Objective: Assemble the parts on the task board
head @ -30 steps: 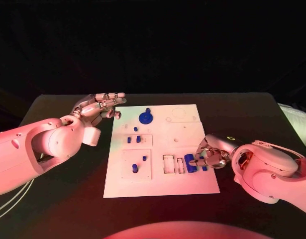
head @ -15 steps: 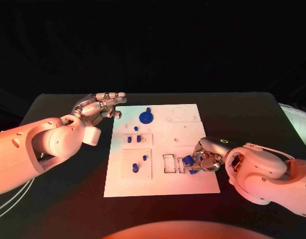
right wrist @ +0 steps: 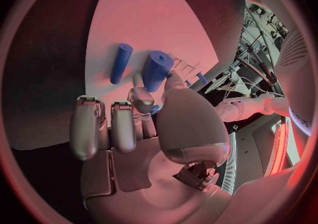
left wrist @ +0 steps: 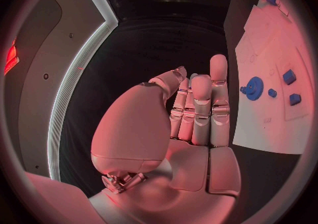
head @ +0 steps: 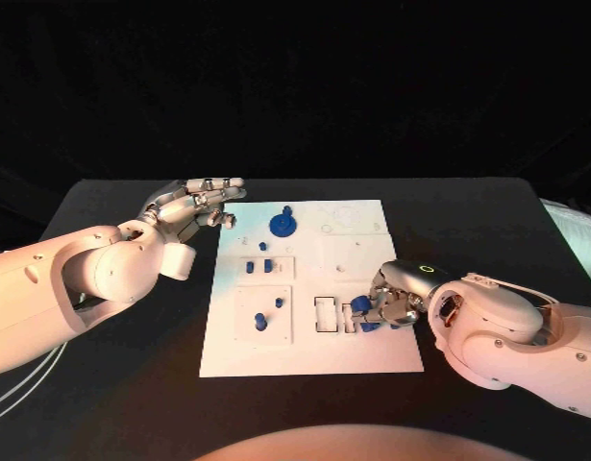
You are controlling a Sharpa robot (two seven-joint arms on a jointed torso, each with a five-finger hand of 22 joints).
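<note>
Black table (head: 129, 317): right robot hand (head: 389, 305) pinches a half-hidden blue part (head: 361, 306); left robot hand (head: 188, 205) spread, empty.

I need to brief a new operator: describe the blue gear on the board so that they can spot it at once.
Start from the white task board in the middle of the black table, and go to its far end, near the fingertips of the left hand. The blue gear lies there. It is a round, toothed disc, the widest blue piece; the other blue parts nearby are small blocks and pegs.
</note>
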